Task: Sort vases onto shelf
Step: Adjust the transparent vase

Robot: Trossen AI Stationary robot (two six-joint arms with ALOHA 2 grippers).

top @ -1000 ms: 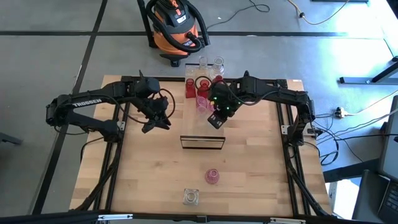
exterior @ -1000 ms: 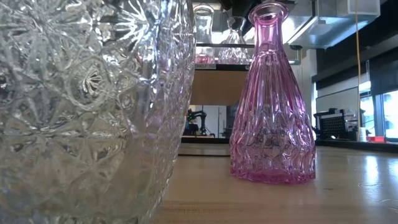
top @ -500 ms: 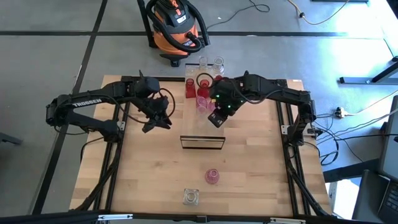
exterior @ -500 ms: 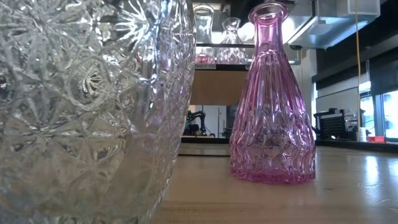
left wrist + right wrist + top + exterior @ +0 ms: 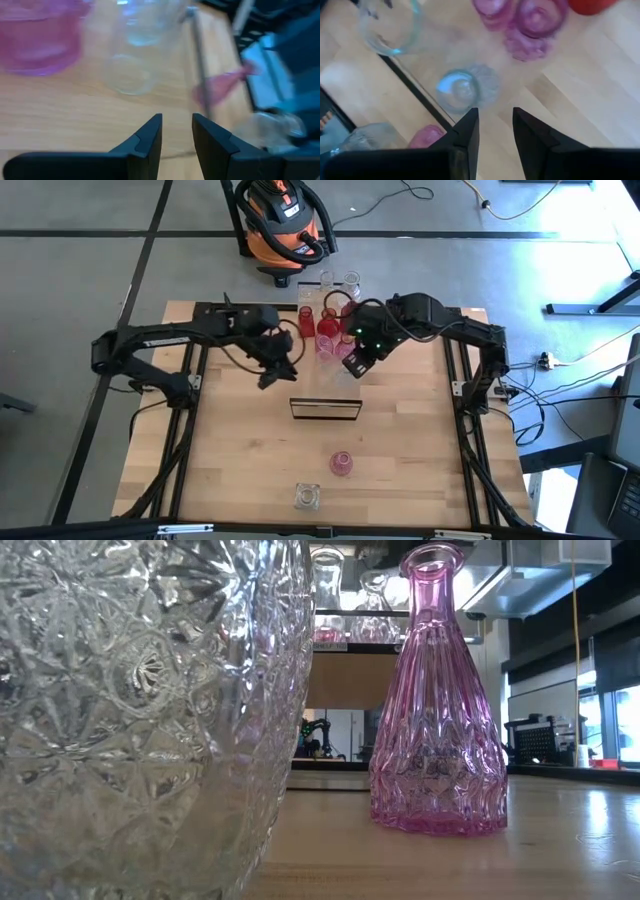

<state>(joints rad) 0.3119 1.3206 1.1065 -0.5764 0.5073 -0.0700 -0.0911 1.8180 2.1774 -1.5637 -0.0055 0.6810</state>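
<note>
- Hovering over the far middle of the wooden table (image 5: 240,470), the left gripper (image 5: 277,370) sat just left of the vase cluster; its wrist view showed the two dark fingers (image 5: 150,137) parted by a narrow gap, with nothing between them.
- The right gripper (image 5: 355,360) hung just right of the same cluster, its fingers (image 5: 465,132) likewise slightly apart and empty, above a small clear vase (image 5: 460,90).
- Red vases (image 5: 306,321) and pink vases (image 5: 326,330) stood bunched at the table's far edge, with clear ones (image 5: 350,281) behind them.
- The shelf (image 5: 324,409) stood near the table's centre, under the cluster; from above it showed as a dark-framed rectangle.
- A lone pink vase (image 5: 342,463) stood nearer the front, well apart from the cluster, and a cut-glass clear vase (image 5: 307,497) stood closest to the front edge.
- At table height that cut-glass vase filled the left of the low view, the pink one stood upright beside it, and glass vases (image 5: 372,600) showed beyond at the shelf's top edge.
- An orange shop vacuum (image 5: 280,220) stood on the floor beyond the table.
</note>
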